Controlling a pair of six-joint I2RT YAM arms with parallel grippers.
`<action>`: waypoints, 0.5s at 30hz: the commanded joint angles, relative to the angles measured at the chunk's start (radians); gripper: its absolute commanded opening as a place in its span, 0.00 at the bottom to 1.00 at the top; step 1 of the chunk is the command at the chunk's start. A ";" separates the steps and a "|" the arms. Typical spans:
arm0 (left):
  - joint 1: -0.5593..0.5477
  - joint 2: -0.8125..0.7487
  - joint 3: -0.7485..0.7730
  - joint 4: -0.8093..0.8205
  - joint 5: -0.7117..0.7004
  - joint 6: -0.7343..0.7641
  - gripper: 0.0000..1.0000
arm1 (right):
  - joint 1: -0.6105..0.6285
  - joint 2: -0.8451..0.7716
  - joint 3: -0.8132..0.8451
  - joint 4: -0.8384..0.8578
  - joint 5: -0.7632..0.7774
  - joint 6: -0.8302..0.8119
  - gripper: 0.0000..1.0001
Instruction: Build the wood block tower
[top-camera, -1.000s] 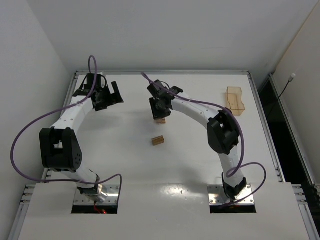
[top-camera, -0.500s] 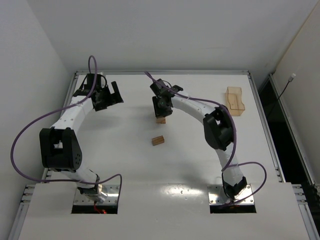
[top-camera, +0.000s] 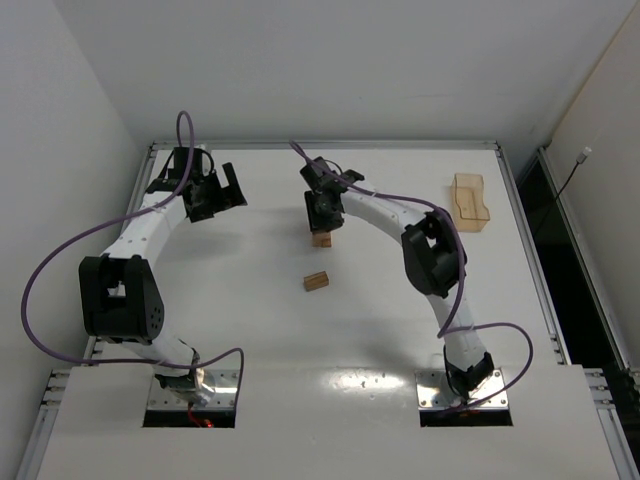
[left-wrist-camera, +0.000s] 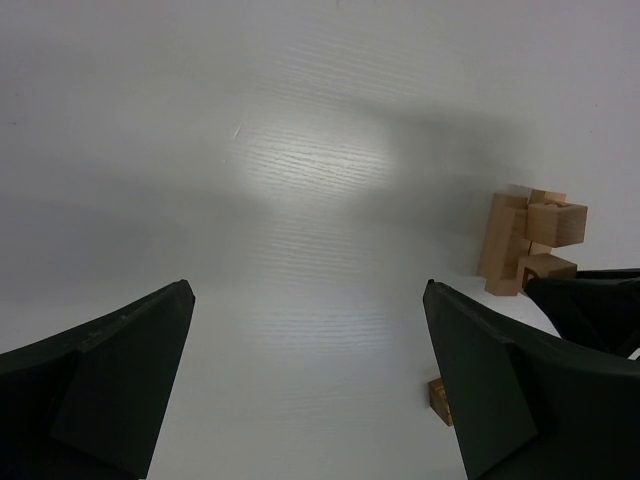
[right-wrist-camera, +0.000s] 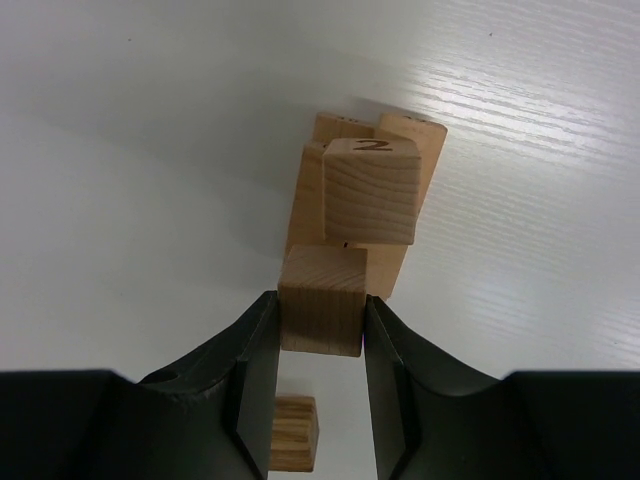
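Clamping a block (right-wrist-camera: 321, 300), the right claw (right-wrist-camera: 320, 322) hides most of the tower (top-camera: 321, 240).

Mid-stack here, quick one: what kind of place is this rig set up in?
Most likely a lab robot workcell: a white table boxed in by plain white walls, the left arm and right arm bolted at its near edge, and wood blocks and a translucent bin on it.

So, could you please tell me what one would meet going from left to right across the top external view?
left gripper → wood block tower → amber plastic bin
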 joint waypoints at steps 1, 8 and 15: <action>-0.007 -0.016 0.008 0.022 -0.006 -0.008 0.99 | -0.014 0.008 0.043 0.029 -0.001 0.012 0.00; -0.007 -0.016 0.008 0.032 -0.006 -0.008 0.99 | -0.024 0.017 0.043 0.029 -0.001 0.012 0.11; -0.007 -0.016 0.008 0.032 -0.006 -0.008 0.99 | -0.024 0.017 0.043 0.039 -0.049 0.002 0.54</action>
